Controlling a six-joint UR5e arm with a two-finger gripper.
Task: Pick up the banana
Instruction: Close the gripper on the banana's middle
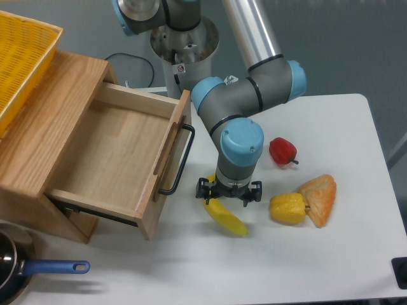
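- The black two-finger gripper (pixel 227 192) hangs over the upper half of the long curved yellow toy banana (pixel 226 219), its fingers spread apart, the left one over the fruit and the right one off to its right, and holding nothing.
- The banana lies flat on the white tabletop (pixel 299 267), roughly mid-tabletop, just beside the open wooden drawer (pixel 114 152) with its black handle (pixel 180 159); only its lower end shows clear of the wrist.
- To grasp well, I judge the fingers should straddle the banana across its narrow width, near its thick middle, and descend until they are low beside it before closing.
- The smooth curved skin could roll or slip out if pinched near the tapered end.
- A lumpy yellow bell pepper (pixel 287 208), an orange wedge-shaped piece (pixel 320 197) and a red pepper (pixel 283 151) sit toward the right edge, apart from the fingers.
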